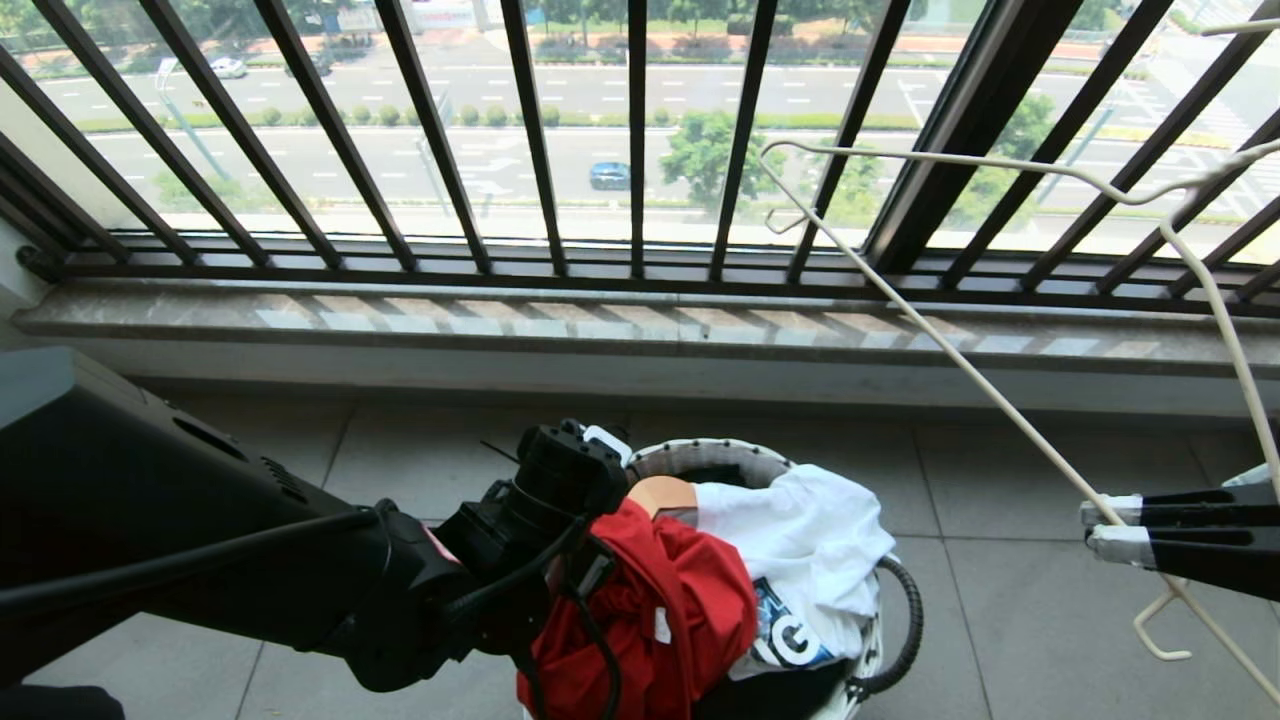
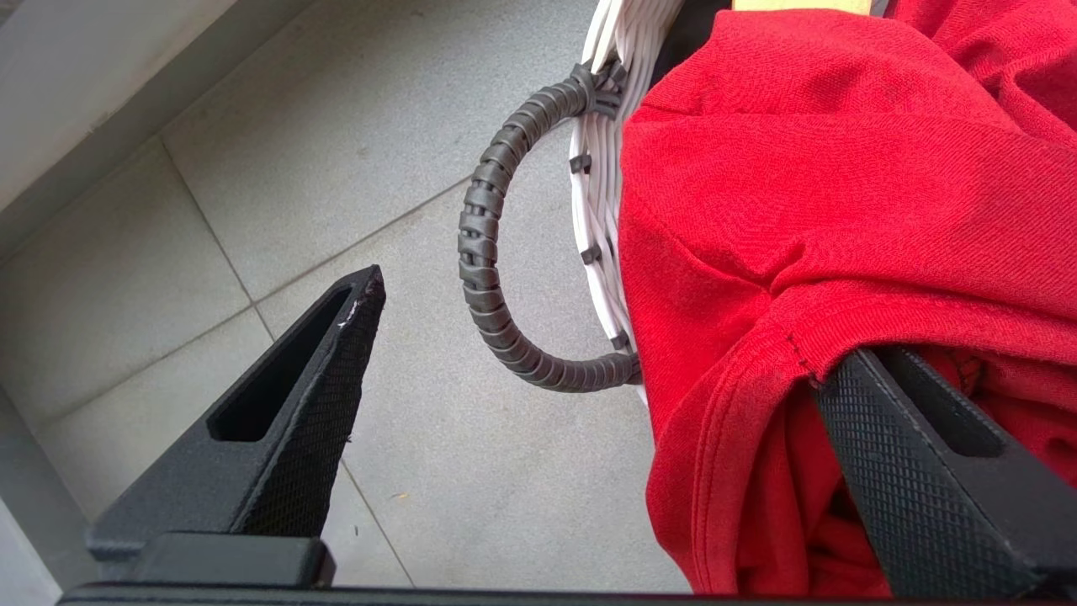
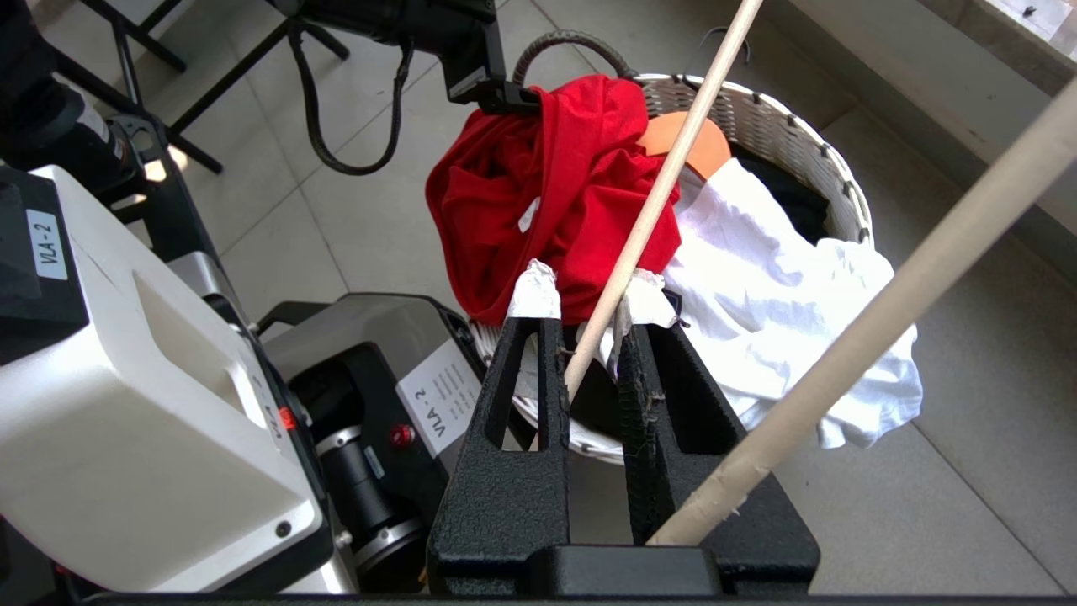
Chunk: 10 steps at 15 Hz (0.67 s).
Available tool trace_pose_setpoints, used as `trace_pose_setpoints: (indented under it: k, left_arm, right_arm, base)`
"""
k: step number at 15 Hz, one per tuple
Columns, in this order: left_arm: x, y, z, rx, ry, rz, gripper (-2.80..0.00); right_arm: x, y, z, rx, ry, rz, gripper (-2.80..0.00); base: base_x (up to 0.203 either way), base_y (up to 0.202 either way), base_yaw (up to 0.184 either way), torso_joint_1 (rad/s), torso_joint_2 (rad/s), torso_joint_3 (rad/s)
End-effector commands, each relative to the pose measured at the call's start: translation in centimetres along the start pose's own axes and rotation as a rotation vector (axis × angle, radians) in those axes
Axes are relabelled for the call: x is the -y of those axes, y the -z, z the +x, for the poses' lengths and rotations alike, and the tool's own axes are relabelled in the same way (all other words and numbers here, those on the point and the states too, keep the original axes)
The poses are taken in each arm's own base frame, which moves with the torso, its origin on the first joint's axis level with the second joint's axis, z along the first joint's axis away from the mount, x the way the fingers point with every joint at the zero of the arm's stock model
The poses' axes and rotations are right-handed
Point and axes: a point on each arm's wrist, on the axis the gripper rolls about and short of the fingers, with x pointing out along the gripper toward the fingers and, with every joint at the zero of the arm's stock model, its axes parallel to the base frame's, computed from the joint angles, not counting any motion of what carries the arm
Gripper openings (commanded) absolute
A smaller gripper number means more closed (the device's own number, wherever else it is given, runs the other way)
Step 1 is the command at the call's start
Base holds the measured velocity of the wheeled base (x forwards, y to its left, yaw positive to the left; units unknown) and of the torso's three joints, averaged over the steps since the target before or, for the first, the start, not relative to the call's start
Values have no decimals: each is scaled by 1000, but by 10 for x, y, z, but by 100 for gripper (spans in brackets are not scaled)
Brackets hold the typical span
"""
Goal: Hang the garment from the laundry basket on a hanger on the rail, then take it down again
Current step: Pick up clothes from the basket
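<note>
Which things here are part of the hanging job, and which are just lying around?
Part of the job:
- red T-shirt, draped over the basket's rim
- basket
- white hanger, clamped in the right end effector
- left end effector, open, one finger under the red cloth

Just lying about:
- white garment in the basket
- black window bars

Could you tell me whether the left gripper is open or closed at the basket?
Open: the left gripper has its fingers spread wide, one under a fold of the red T-shirt, the other over bare floor.
</note>
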Motion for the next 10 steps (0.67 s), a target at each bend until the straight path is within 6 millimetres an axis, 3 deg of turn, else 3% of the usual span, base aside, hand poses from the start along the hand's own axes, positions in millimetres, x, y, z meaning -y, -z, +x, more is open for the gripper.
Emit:
trace_pose_setpoints:
  k: [1, 10]
  left_arm:
    - [1, 2, 4, -10, -16, 8, 0]
    - [13, 12, 5, -37, 5, 51, 0]
  right_arm:
    - [0, 0, 0, 2, -4, -2, -280]
    - [0, 0, 0, 1, -5, -2, -280]
  base:
    - [0, 0, 0, 0, 0, 0]
    - [0, 0, 0, 0, 0, 0]
